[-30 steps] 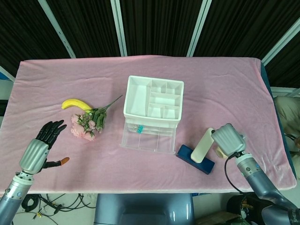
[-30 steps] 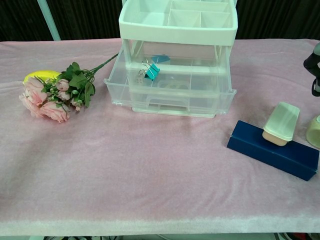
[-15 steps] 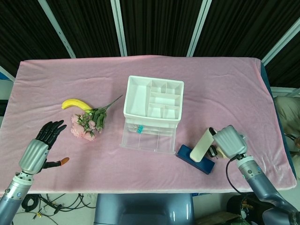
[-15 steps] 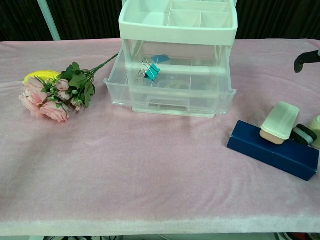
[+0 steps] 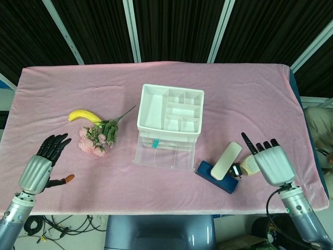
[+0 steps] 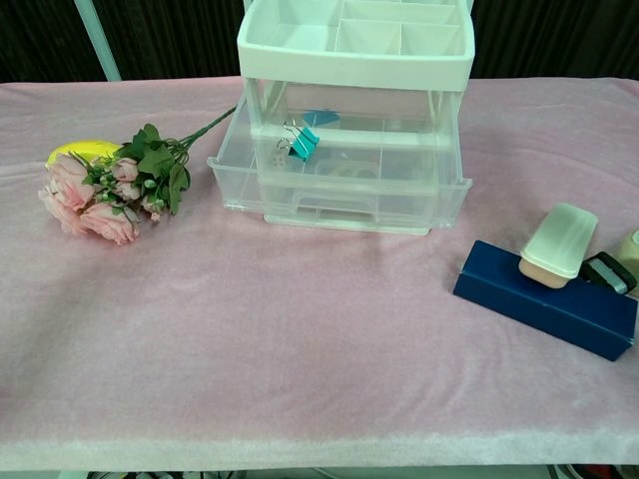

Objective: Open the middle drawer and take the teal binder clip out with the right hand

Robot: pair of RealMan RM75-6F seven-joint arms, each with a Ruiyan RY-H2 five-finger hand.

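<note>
— What do we have in front of us?

— We see a pink cloth point(image 5: 250, 99) over the table, with dark panels behind it. In the middle of the cloth stands our landmark, the white drawer unit point(image 5: 169, 110). Its middle drawer point(image 6: 339, 178) is pulled out toward us.

— And the clip?

— The teal binder clip point(image 6: 303, 141) lies inside that open drawer, near its back left corner. Nothing touches it.

— Our hands?

— Our right hand point(image 5: 271, 163) is well to the right of the unit, near the front edge of the cloth. Its index finger is straight, the others are bent, and it holds nothing. Our left hand point(image 5: 40, 166) is far to the left of the unit, with fingers apart and also holding nothing.

— What else?

— Left of the unit lie pink flowers point(image 5: 99, 136) and, just behind them, a banana point(image 5: 84, 115). Right of the unit and in front of it, a cream case point(image 6: 559, 243) rests on a dark blue box point(image 6: 544, 302).
</note>
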